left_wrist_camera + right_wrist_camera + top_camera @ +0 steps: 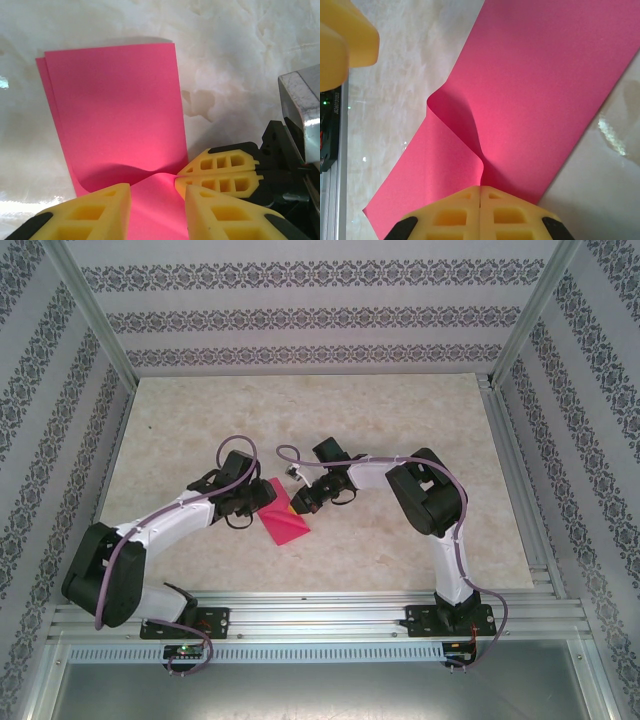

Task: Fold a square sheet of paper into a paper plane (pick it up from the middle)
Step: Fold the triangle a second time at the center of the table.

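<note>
The square sheet of paper (287, 524) is magenta-red and folded double into a rectangle, its two layers showing at the far left edge (115, 110). It lies low over the table between the arms. My right gripper (480, 189) is shut on the sheet's right long edge, and the paper (545, 85) buckles into a ridge there. My left gripper (157, 210) is open, with a finger on each side of the sheet's near end. The right gripper's fingers (220, 172) sit just to its right. No paper plane shape is in view.
The tabletop (400, 420) is pale marble-patterned. Aluminium rails (330, 610) run along the near edge and patterned walls enclose the other sides. The left gripper (258, 502) and right gripper (303, 504) stand close together, nearly touching, at the table's middle.
</note>
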